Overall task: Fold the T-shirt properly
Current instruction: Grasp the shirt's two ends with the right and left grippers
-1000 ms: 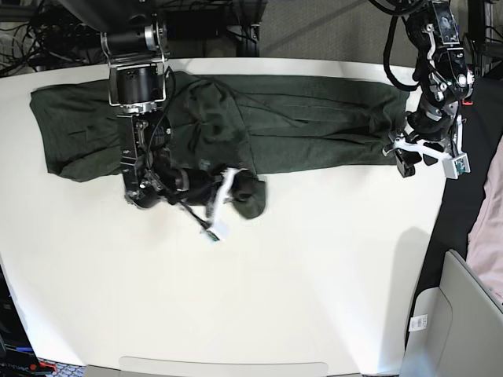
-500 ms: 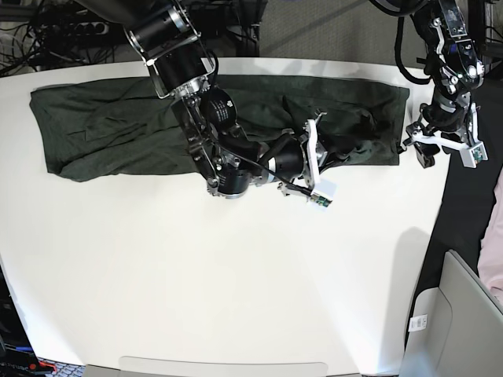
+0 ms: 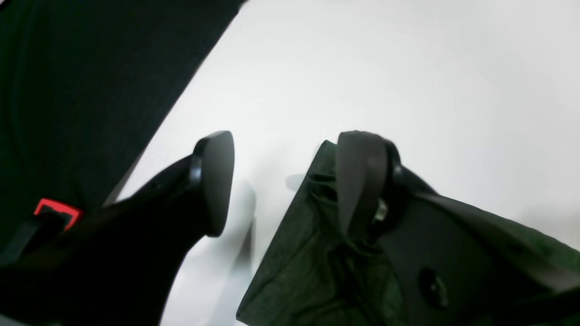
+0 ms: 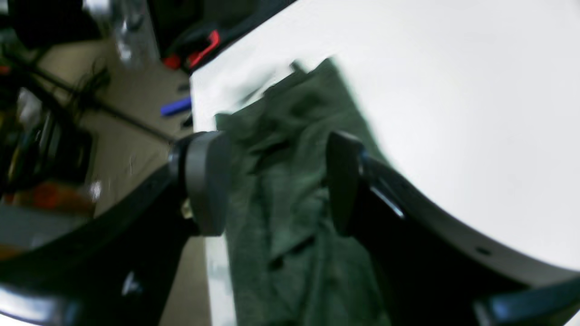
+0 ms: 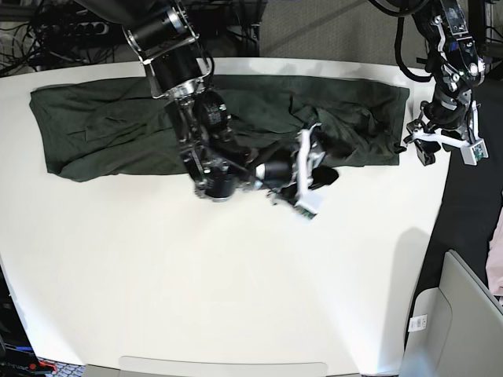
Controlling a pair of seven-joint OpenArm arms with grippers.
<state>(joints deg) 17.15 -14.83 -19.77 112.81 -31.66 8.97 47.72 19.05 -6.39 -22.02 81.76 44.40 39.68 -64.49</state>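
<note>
Left wrist view: left gripper jaws wide apart, holding nothing. A corner of the T-shirt lies under the right-hand finger; bare white table shows between the fingers and stretches clear ahead. Table edge runs diagonally at upper left, dark floor beyond it.

Right wrist view: blurry. Right gripper jaws apart, straddling rumpled shirt fabric; pads don't look pressed on the cloth. Shirt reaches toward the table corner; open white top to the right. Left of the table edge: floor, cables, a blue object, red bits.

Base view: shirt stretched long across the far side of the table, close to the far edge, bunched at the middle-right. Right gripper hangs raised at the shirt's near edge by the bunching. Left gripper hangs at the table's right edge, just beside the shirt's end. Whole near half of the table is bare. Cables behind, grey bin lower right.
</note>
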